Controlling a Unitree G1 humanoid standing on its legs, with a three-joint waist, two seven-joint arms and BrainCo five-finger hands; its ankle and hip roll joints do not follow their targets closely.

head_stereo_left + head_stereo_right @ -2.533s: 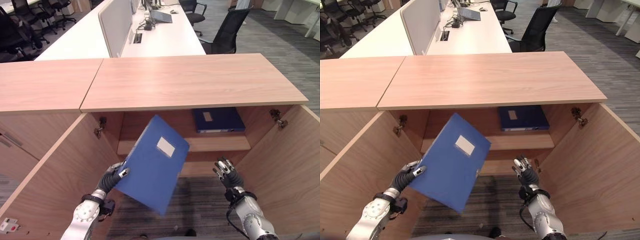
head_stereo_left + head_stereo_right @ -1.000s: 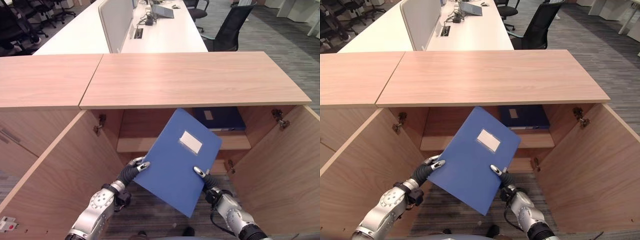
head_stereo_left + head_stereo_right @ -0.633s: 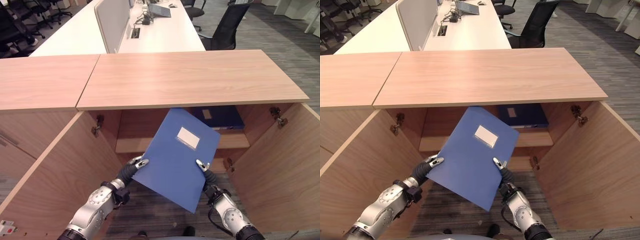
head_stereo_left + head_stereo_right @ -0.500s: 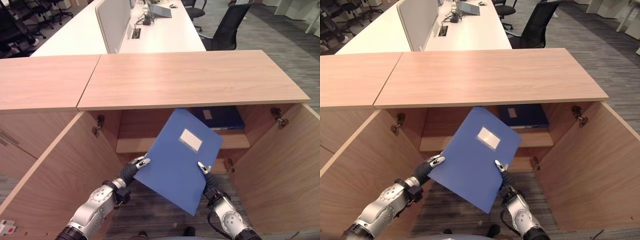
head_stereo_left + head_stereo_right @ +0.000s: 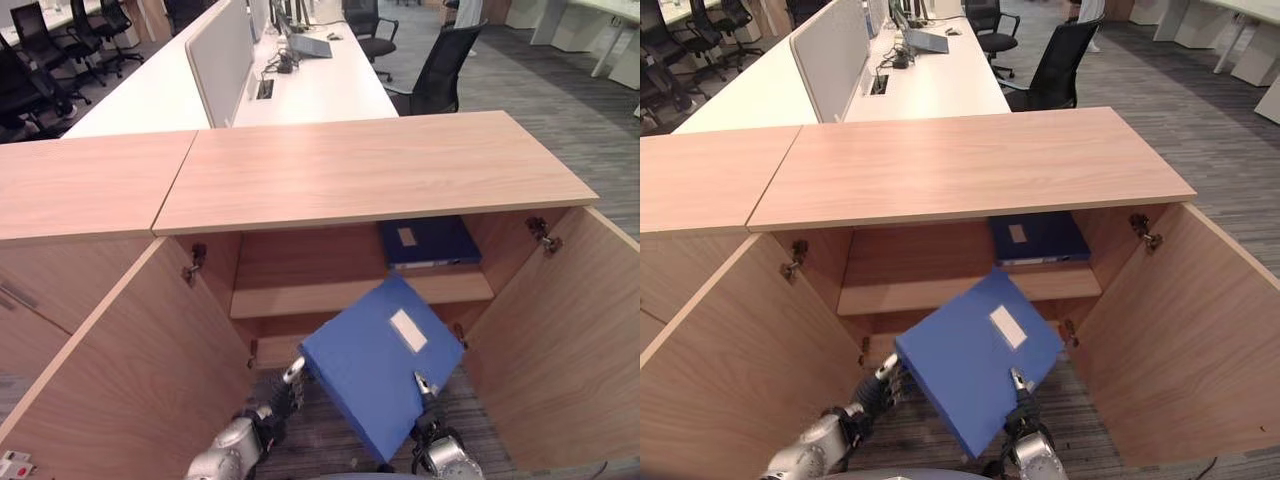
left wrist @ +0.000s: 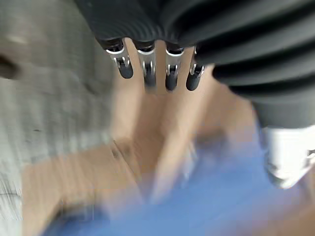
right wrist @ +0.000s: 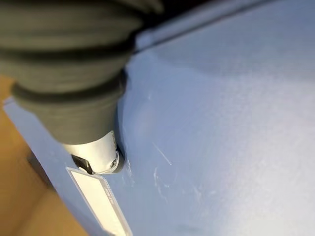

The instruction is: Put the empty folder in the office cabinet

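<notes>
The blue folder (image 5: 378, 365) was held by the right hand alone, tilted, low in front of the open office cabinet (image 5: 370, 170), its far corner reaching toward the lower compartment beneath the shelf (image 5: 340, 295). The left hand (image 5: 283, 385) was seen at the folder's left edge; in the left wrist view its fingers (image 6: 147, 73) were extended straight past the dark cover, with the thumb (image 6: 285, 162) clear of the blue surface, so the hand was judged open and free of the folder rather than curled around it. The right hand (image 5: 1020, 392) was placed at the folder's near right edge. Its thumb (image 7: 101, 160) was laid on the upper face just beside a white label strip (image 7: 101, 204), while the remaining fingers were hidden under the folder; a grip had been closed. A white label (image 5: 408, 330) was borne on the upper face, between the two hands and farther from them. A second blue folder (image 5: 428, 242) was lying flat on the shelf, beyond the right hand and well apart from it. Both cabinet doors (image 5: 120, 370) were swung wide, one outside each hand.
</notes>
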